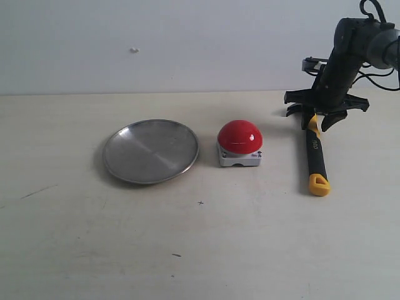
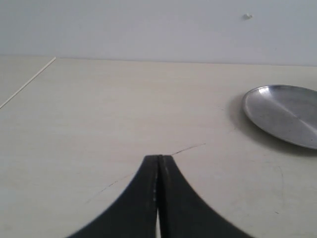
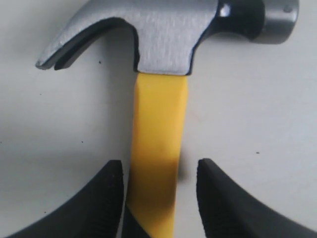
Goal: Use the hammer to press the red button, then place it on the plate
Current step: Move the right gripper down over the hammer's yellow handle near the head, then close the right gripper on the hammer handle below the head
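The hammer [image 1: 316, 156] lies flat on the table at the right, yellow loop toward the front, its head hidden under my right gripper [image 1: 316, 119]. In the right wrist view the grey claw head of the hammer [image 3: 157, 148] lies beyond the fingertips and its yellow neck between the spread fingers of my right gripper [image 3: 158, 171], which is open and straddles the handle with a gap on one side. The red button [image 1: 239, 137] sits on its grey base at the middle. The silver plate [image 1: 150, 150] lies to its left. My left gripper [image 2: 159, 158] is shut on nothing, high over bare table, beside the plate [image 2: 282, 111].
The pale wooden table [image 1: 200, 250] has a few faint scratches and specks. A light wall rises behind its far edge. A table seam [image 2: 27, 84] runs at one side of the left wrist view.
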Motion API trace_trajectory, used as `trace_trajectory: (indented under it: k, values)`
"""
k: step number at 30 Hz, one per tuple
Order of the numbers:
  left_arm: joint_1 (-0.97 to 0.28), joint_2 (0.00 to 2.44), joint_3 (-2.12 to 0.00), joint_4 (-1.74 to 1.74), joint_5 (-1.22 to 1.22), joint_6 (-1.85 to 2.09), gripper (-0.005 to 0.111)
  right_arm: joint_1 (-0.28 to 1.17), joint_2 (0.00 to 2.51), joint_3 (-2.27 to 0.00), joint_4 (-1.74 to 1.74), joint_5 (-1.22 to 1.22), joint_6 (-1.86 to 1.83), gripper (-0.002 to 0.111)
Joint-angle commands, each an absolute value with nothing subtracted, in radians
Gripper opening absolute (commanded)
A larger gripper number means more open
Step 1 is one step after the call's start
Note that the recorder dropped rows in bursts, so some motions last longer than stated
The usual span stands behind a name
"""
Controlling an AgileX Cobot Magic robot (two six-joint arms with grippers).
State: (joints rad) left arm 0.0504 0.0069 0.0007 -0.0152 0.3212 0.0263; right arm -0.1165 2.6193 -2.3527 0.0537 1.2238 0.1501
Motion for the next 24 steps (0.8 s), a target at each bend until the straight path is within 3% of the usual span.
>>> trace_trajectory:
  k: [1, 21, 24]
  values:
    - [0.052, 0.000, 0.000, -0.013, 0.318, 0.021, 0.000, -0.117, 2.619, -2.362, 0.044, 1.221, 0.150, 0.045]
    - [0.052, 0.000, 0.000, -0.013, 0.318, 0.021, 0.000, -0.117, 2.652, -2.362, 0.046, 1.221, 0.150, 0.045]
    - [0.052, 0.000, 0.000, -0.013, 0.318, 0.021, 0.000, -0.117, 2.652, -2.362, 0.046, 1.221, 0.150, 0.039]
